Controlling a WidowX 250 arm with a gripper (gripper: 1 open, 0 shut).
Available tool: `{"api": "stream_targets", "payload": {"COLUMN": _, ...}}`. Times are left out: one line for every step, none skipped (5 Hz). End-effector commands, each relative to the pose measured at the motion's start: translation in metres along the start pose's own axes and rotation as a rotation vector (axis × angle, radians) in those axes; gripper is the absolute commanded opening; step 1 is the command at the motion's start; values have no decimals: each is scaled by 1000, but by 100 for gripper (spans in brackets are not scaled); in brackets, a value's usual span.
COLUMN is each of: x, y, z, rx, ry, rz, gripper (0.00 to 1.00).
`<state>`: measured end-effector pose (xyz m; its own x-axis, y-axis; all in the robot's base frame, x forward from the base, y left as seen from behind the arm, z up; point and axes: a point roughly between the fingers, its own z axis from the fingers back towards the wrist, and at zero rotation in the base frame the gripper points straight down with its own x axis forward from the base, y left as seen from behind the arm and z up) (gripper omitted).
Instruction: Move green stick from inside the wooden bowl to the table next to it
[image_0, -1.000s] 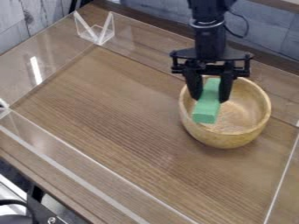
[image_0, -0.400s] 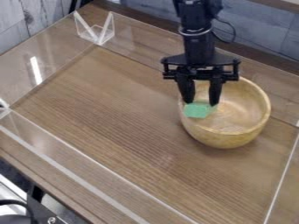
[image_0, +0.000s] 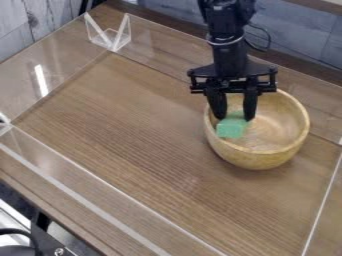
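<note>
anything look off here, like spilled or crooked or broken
Nothing stands out: the wooden bowl sits flat on the table, no spill or damage shows, and the green stick is in the bowl by the gripper, its upper part hidden.

1. The scene is viewed from above the table (image_0: 120, 130), at a downward slant, with the far edge placed toward 12 o'clock.
2. The view is faced toward the robot arm (image_0: 230, 38), which is framed at 1 o'clock.
3. The wooden bowl (image_0: 278, 136) is framed at 3 o'clock, and its inside is looked down into.
4. A middle range is kept: much of the tabletop is taken in, while the bowl is shown whole.
</note>
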<state>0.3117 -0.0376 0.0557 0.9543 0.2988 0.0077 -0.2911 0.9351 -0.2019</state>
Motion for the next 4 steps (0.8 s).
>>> {"api": "stream_targets", "payload": {"x": 1, "y": 11, "z": -8, "rx": 5, "ry": -14, "rz": 59, "gripper": 0}}
{"api": "stream_targets", "payload": {"x": 6, "y": 6, "z": -10, "rx": 4, "ry": -3, "rz": 8, "gripper": 0}}
{"api": "stream_targets", "payload": {"x": 4, "y": -1, "z": 1, "rx": -10, "ry": -5, "rz": -30, "gripper": 0}}
{"api": "stream_targets", "payload": {"x": 2, "y": -8, "z": 13, "rx": -24, "ry": -8, "rz": -69, "gripper": 0}}
